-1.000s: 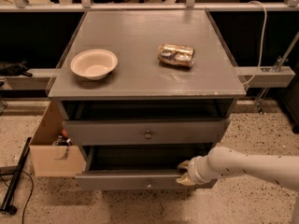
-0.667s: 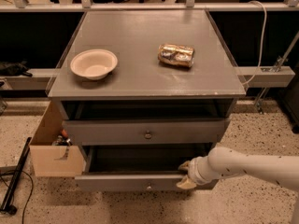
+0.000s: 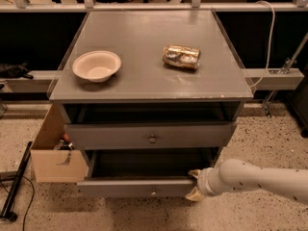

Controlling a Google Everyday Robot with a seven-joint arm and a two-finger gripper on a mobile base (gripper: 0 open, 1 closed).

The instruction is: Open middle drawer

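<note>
**Middle drawer pulled out, hand at its right corner**

The middle drawer (image 3: pixel 130 188) stands pulled out from the grey cabinet, its shallow front with a small round knob (image 3: pixel 153 193) well forward of the frame. Its inside lies in shadow, so I cannot tell what it holds. The hand (image 3: pixel 194 186) sits at the right end of that drawer front, touching it; it is partly open. The pale arm (image 3: pixel 260 177) reaches in from the right.

Above, the taller-fronted drawer (image 3: pixel 115 136) with a larger knob also stands a little forward, with a dark opening over it.

On the worktop (image 3: pixel 144 28) a white bowl (image 3: pixel 96 65) stands upright at the left, showing only its plain inside. A crumpled shiny packet (image 3: pixel 181 57) lies to the right, well apart from it.

Beside the cabinet's left side sits an open cardboard box (image 3: pixel 53 165) with a few small things in it, too indistinct to name.
</note>
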